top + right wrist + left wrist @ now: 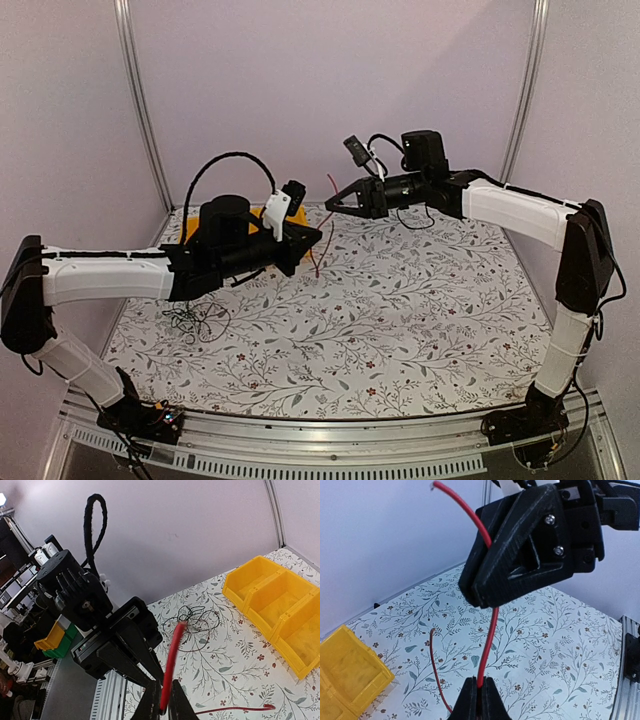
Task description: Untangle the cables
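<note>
A thin red wire (317, 262) hangs in the air between my two grippers, above the back of the table. My left gripper (318, 238) is shut on it; in the left wrist view the wire (490, 640) rises from the closed fingertips (479, 686) into my right gripper (479, 594). My right gripper (332, 204) is opening around it, and in the right wrist view (164, 702) the wire's free end (181, 625) sticks up past the jaws. A loose tangle of thin black cables (195, 318) lies on the table at the left, also seen in the right wrist view (196, 628).
Yellow bins (298, 217) stand at the back left of the floral mat, behind my left arm; they also show in the left wrist view (350, 670) and right wrist view (280, 600). A thick black arm cable (225, 160) loops above the left wrist. White walls enclose the table.
</note>
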You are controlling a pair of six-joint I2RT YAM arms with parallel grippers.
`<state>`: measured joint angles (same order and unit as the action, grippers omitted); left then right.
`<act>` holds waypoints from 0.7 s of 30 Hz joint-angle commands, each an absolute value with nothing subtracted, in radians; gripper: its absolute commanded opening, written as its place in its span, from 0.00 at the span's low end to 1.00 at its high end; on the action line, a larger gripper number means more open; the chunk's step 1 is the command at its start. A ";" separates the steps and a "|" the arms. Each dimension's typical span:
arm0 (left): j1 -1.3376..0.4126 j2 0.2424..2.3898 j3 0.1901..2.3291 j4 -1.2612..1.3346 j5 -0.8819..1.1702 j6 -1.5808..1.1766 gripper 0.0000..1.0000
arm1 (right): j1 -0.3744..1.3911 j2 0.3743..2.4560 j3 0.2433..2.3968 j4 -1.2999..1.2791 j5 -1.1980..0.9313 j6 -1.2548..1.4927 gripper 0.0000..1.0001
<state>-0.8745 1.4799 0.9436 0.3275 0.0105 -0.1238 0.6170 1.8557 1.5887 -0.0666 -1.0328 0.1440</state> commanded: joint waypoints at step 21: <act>-0.410 1.325 0.885 0.039 -0.277 -0.230 0.00 | 0.205 1.416 1.005 -0.262 -0.897 -0.459 0.57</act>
<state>-0.4885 1.3090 0.8921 0.0650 -0.2386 -0.2157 0.2039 1.4742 0.9985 -0.2249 -0.9253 -0.2775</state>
